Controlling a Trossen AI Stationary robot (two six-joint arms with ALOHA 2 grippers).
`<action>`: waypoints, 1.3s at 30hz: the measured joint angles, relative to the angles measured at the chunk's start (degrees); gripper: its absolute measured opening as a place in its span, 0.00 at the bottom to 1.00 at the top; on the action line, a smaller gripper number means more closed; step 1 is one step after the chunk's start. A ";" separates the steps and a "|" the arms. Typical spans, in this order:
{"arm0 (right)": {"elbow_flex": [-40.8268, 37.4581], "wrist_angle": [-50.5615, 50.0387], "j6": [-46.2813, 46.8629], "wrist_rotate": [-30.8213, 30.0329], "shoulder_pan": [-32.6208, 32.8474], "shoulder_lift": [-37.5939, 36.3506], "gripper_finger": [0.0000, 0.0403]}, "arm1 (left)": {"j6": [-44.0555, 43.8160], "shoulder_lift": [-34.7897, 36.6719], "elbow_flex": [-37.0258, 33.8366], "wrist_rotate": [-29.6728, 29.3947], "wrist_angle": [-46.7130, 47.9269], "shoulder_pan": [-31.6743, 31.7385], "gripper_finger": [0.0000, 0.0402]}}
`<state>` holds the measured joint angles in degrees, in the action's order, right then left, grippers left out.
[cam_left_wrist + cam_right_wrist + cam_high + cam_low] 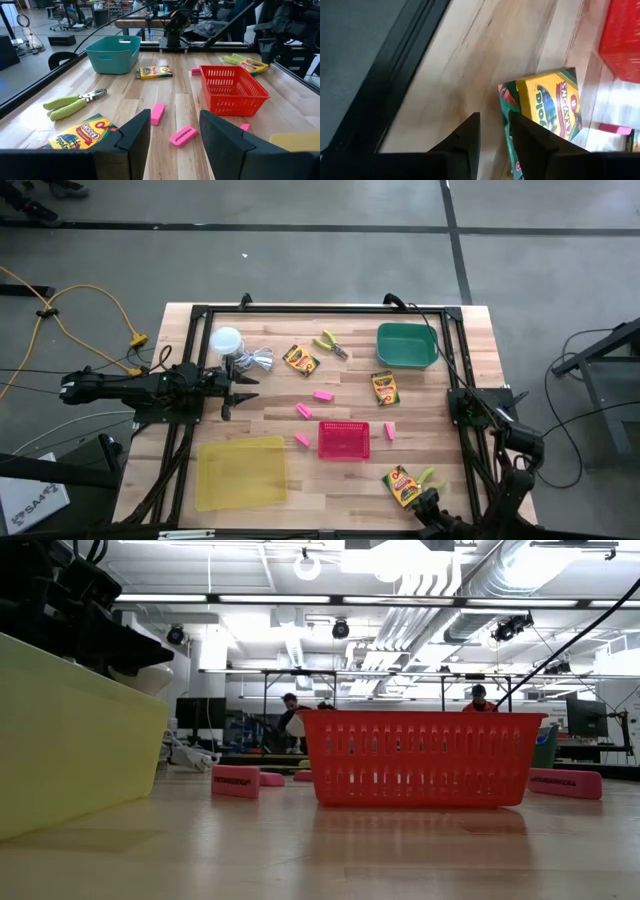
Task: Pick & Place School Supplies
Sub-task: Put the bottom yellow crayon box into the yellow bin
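Pale wood-plank worktop inside a black frame, grey floor around, workshop with benches and people beyond. Spread over the middle: three crayon boxes, one near the white round object with coiled cable, one just below the green tray, one at the near right edge, touching lime-handled pliers; a second pair of pliers beside the first box. Pink erasers scattered around the red basket, one just right of it. Left gripper at the worktop's left side, released, fingers spread and empty, well apart from the nearest erasers and the first crayon box. Right gripper low at the near right corner, fingers slightly parted, empty, just beside the third crayon box. Readable on that box: "Crayola CRAYONS". Lettering on the erasers too small to read. Yellow tray at the near left.
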<state>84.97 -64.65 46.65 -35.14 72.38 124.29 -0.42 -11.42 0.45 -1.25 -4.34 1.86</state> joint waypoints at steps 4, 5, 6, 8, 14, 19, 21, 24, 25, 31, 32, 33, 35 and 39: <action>-0.78 -4.82 -1.86 -0.08 -0.09 0.43 0.24 | -0.01 0.00 0.00 0.00 0.02 -0.01 0.41; -0.81 -5.01 -1.88 0.06 -0.14 0.46 0.24 | -0.01 0.02 0.00 0.02 0.00 0.00 0.41; -0.81 -5.08 -1.81 0.80 -0.30 0.28 0.24 | 0.01 0.00 0.00 0.04 0.00 0.01 0.41; -0.79 -4.89 -1.60 1.09 -0.44 0.22 0.24 | -0.01 0.02 0.00 0.02 0.02 0.00 0.41; -0.79 -4.52 -1.01 0.87 -0.42 0.22 0.24 | -0.01 0.00 0.00 0.04 0.02 0.00 0.41; -0.72 -4.01 -0.78 0.76 -0.42 0.22 0.24 | -0.01 0.02 0.00 0.06 0.02 0.01 0.41; -0.68 -3.79 -0.76 0.59 -0.46 0.24 0.24 | -0.01 0.02 0.00 0.06 0.02 0.01 0.41; -0.59 -3.62 -0.54 0.55 -0.56 0.87 0.24 | -0.01 0.00 0.00 0.07 0.02 -0.01 0.41; -0.59 -3.56 -0.52 0.53 -0.61 1.11 0.24 | 0.01 0.02 0.00 0.06 0.02 0.01 0.41; -0.59 -3.02 -0.52 0.33 -0.61 1.44 0.24 | -0.01 0.02 0.00 0.26 0.02 0.01 0.41; -0.59 -2.90 -0.52 0.33 -0.61 1.44 0.24 | -0.01 0.01 0.00 0.26 0.02 0.00 0.41; -0.59 -2.83 -0.54 0.33 -0.61 1.45 0.24 | 0.00 0.01 0.00 0.26 0.02 -0.01 0.41; -0.59 -2.74 -0.54 0.33 -0.61 1.46 0.24 | 0.01 0.00 0.00 0.25 0.02 0.00 0.41; -0.59 -2.61 -0.53 0.35 -0.61 1.46 0.24 | 0.01 0.01 0.00 0.23 0.02 0.01 0.41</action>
<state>84.38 -67.26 46.11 -34.79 71.77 125.75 -0.41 -11.41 0.45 -1.02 -4.32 1.87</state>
